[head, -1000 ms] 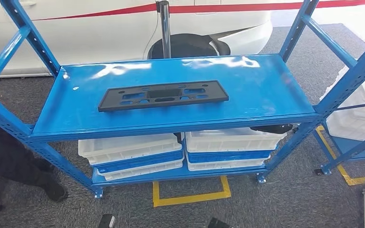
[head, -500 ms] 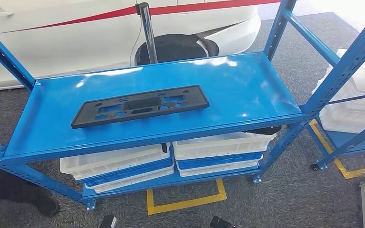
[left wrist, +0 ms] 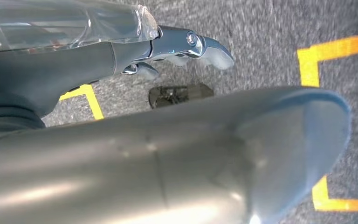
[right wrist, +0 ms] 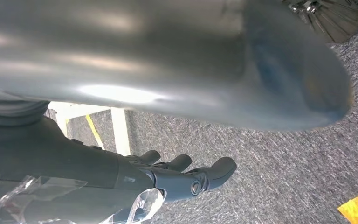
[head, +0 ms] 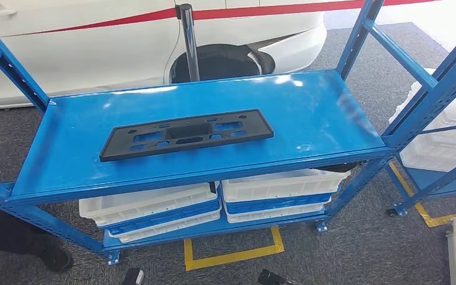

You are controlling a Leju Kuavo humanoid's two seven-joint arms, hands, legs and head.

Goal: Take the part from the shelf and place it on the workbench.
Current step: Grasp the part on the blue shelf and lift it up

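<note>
The part (head: pixel 187 134), a long flat black plastic panel with cut-outs, lies on the top board of the blue shelf (head: pixel 314 113), slightly left of its middle and slanted. Nothing touches it. My left hand (left wrist: pixel 158 149) hangs above grey carpet with its fingers (left wrist: pixel 200 44) loosely stretched out and holds nothing. My right hand (right wrist: pixel 168 56) hangs the same way, its dark fingers (right wrist: pixel 186 175) apart and empty.
White trays (head: pixel 154 205) are stacked on the lower board. A white car (head: pixel 95 41) and a metal pole (head: pixel 188 35) stand behind the shelf. A second blue rack (head: pixel 439 77) stands at the right. Yellow tape (head: pixel 231 252) marks the floor, and a person's dark leg (head: pixel 12 231) is at the left.
The whole picture has shifted left and then a little back, so the camera has moved. The part lies in the same spot on the shelf.
</note>
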